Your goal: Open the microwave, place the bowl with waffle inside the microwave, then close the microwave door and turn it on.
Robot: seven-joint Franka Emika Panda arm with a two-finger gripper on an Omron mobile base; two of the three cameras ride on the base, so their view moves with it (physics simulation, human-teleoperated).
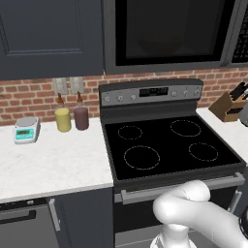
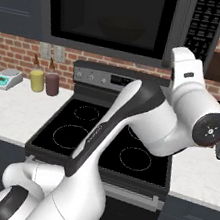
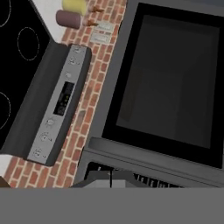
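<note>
Evidently, the step in hand: we judged it to be the last one, pressing a button on the panel to switch the oven on.
Microwave (image 1: 169, 34): it hung on the wall above the stove (image 1: 169, 145), with cabinets to either side.
Microwave door (image 3: 170, 78): it sat flush with the frame in all three views, so we took it as closed.
Bowl (image 2: 121, 29): behind the dark glass we made out a faint rounded shape in the cavity, which we took for the bowl; the glass was too dark for us to see the waffle.
Button panel (image 2: 203, 24): it ran down the right side of the oven, and in the hand view it lay ahead of the fingertips.
Gripper (image 3: 110, 178): we saw its two dark tips pressed together with nothing between them, pointing at the panel but still well short of it.
Arm: in the right base view it reared up in front of the stove with the wrist below the panel.
How to do it well: we thought the closed tips should go straight in on one button, squarely and gently, without sliding onto a neighbour.
Risk: we thought a slanted push might hit the wrong key or the door edge.
Bystanders: the two bottles (image 1: 71, 117), scale (image 1: 26, 130) and knife block (image 1: 228, 104) stood well apart on the counter (image 1: 53, 164).
</note>
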